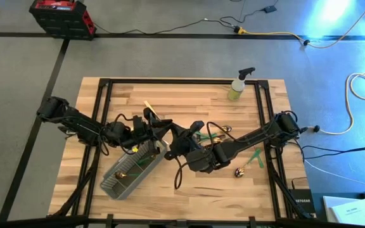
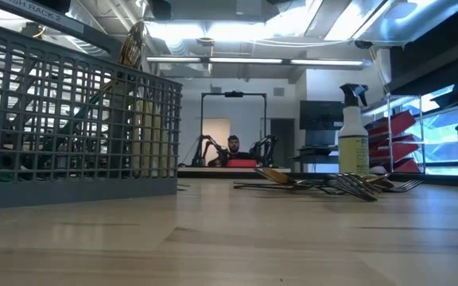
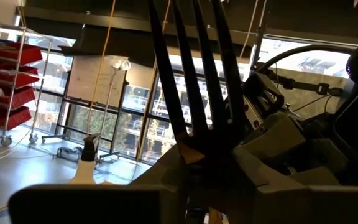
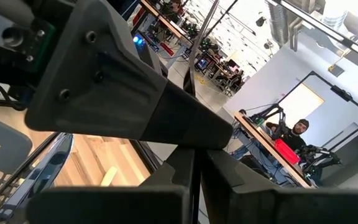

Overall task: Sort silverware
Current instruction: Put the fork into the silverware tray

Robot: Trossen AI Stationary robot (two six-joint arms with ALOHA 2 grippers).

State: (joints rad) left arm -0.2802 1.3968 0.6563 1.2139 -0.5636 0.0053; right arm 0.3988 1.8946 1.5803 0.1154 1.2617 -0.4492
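Fork tines [image 3: 194,68] fill the left wrist view, pinched upright in the left claw [image 1: 146,134] above the caddy [image 1: 132,170] at table centre. At its three o'clock the right claw [image 1: 181,140], pressed together, seems to grip the same fork: likely a handover. Next, one claw releases and the fork drops into a compartment. More silverware [image 1: 215,133] lies farther at three o'clock. "RACK 2" shows on the caddy.

grey mesh caddy [image 1: 128,174], yel-grn spray bottle [image 1: 238,87]
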